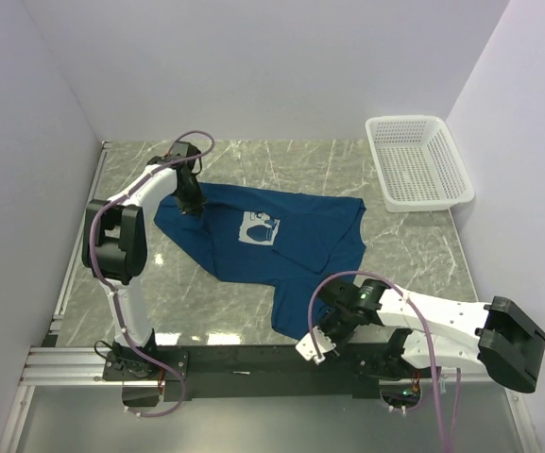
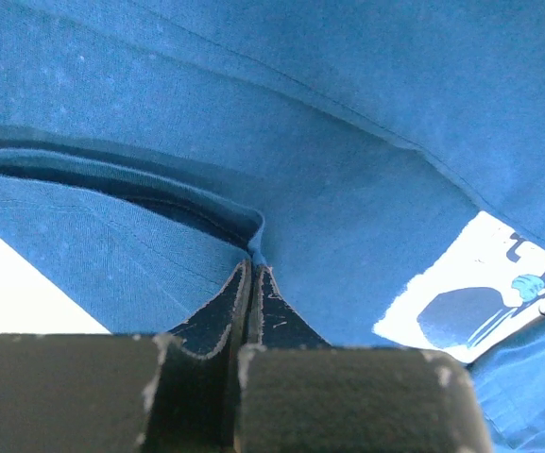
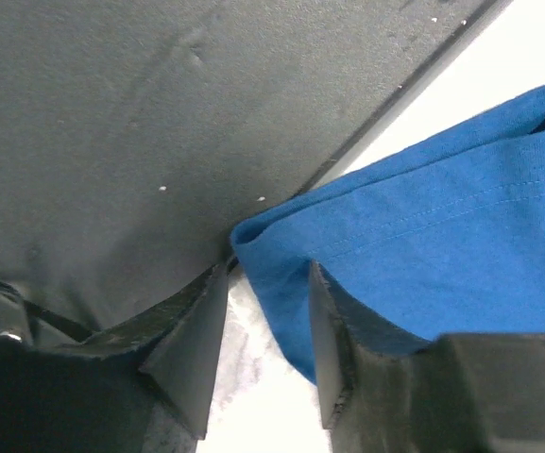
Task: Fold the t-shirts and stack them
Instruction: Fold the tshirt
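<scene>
The t-shirt [image 1: 310, 236] lies rumpled mid-counter, one corner reaching the near edge. The left gripper [image 1: 189, 203] pinches a fold on its far-left side. The right gripper [image 3: 267, 274] is spread around the near corner, which sits shallow between the jaws, so closing may catch only hem and slip.

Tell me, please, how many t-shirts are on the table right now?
1. The blue t-shirt lies spread across the table, its far-left edge pinched by the left claw, its near corner inside the open right claw. Another could hide underneath.
</scene>
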You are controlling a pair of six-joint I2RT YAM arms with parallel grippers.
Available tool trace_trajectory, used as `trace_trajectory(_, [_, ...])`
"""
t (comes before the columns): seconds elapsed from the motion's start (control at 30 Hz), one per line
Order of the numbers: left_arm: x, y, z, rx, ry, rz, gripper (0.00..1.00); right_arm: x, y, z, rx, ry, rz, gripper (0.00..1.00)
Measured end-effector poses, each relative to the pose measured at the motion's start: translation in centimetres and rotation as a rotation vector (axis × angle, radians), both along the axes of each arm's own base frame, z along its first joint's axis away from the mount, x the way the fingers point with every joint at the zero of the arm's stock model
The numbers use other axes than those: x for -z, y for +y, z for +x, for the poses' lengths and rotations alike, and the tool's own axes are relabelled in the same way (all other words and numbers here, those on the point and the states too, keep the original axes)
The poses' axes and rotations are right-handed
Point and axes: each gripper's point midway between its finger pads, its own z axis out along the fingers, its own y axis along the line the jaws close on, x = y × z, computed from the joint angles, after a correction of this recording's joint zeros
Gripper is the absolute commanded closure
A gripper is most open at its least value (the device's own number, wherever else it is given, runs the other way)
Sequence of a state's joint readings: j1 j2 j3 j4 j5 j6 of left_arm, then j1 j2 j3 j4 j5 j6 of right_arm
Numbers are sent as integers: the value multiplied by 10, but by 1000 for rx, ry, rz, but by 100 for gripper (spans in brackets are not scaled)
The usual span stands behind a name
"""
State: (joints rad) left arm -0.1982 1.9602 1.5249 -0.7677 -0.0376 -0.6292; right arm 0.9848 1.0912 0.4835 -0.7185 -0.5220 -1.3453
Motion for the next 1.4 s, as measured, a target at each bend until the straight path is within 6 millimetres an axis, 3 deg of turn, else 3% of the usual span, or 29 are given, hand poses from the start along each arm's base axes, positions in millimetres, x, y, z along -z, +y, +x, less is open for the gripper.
trace_trajectory(0.07, [-3, -1, 0, 1, -6, -4, 99, 1, 2, 1, 2, -11, 3, 64])
trace_trajectory(0.17, [-6, -2, 0, 4, -13, -12, 100, 3, 4, -1, -1, -14, 3, 86])
trace_trajectory(0.33, [-10, -1, -13, 6, -17, -32, 99, -5, 7, 0, 16, -32, 34, 99])
trace_trajectory(0.53, [-14, 9, -48, -10, -27, -98, 99, -36, 9, 25, 190, -47, 152, 100])
trace_trajectory(0.83, [-11, 76, -96, -263, -67, -214, 99, -68, -1, 92, 642, -44, 238, 100])
trace_trajectory(0.93, [-15, 91, -103, -330, -101, -241, 99, -91, -3, 126, 789, -37, 277, 100])
trace_trajectory(1.07, [-22, 96, -108, -360, -141, -281, 100, -124, 0, 168, 914, -34, 356, 100])
trace_trajectory(1.2, [-25, 96, -109, -367, -152, -312, 100, -137, 9, 182, 951, -2, 391, 100])
trace_trajectory(1.4, [-35, 103, -108, -382, -191, -326, 100, -136, 16, 193, 1012, 39, 400, 100])
